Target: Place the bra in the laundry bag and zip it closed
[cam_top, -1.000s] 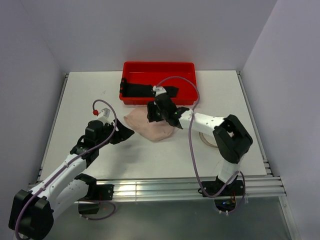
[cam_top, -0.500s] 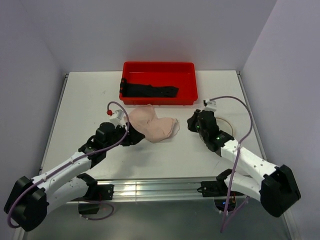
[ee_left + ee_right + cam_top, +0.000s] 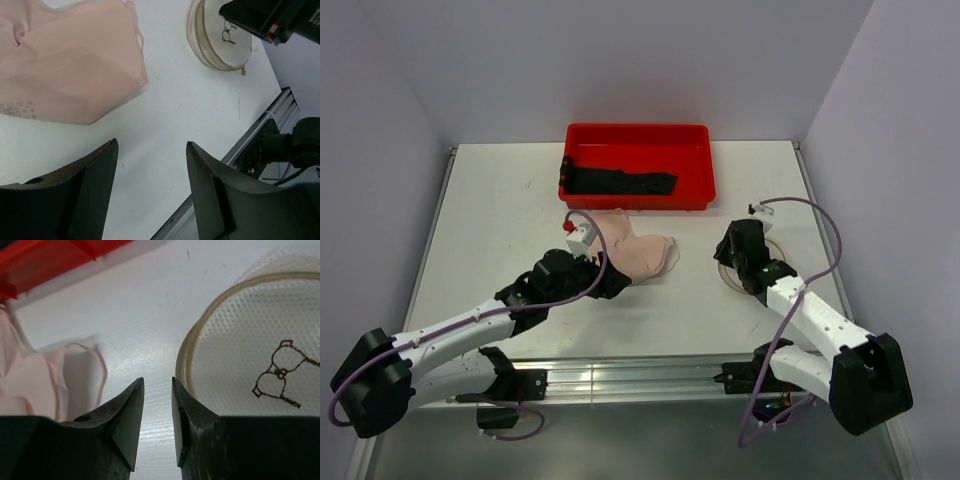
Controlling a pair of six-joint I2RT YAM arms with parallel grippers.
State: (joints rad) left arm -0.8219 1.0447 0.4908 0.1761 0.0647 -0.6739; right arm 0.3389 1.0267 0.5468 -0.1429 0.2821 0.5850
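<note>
The pale pink bra (image 3: 638, 252) lies crumpled on the table just in front of the red tray. It also shows in the left wrist view (image 3: 70, 75) and the right wrist view (image 3: 30, 380). The laundry bag (image 3: 777, 246), flat white mesh with a tan rim and a bra drawing, lies to the right, mostly under my right arm; it shows closed in the left wrist view (image 3: 220, 40) and the right wrist view (image 3: 250, 350). My left gripper (image 3: 617, 285) is open and empty at the bra's near edge (image 3: 152, 142). My right gripper (image 3: 728, 256) hovers at the bag's left rim with jaws a narrow gap apart, holding nothing (image 3: 158, 380).
A red rectangular tray (image 3: 638, 130) stands at the back middle with a black garment (image 3: 620, 182) in it. A metal rail (image 3: 700, 375) runs along the table's near edge. White walls close in the sides.
My right arm left the bra and swung right, over the laundry bag. My left arm reached right, to the bra's near edge. The bra now lies uncovered, slightly shifted.
</note>
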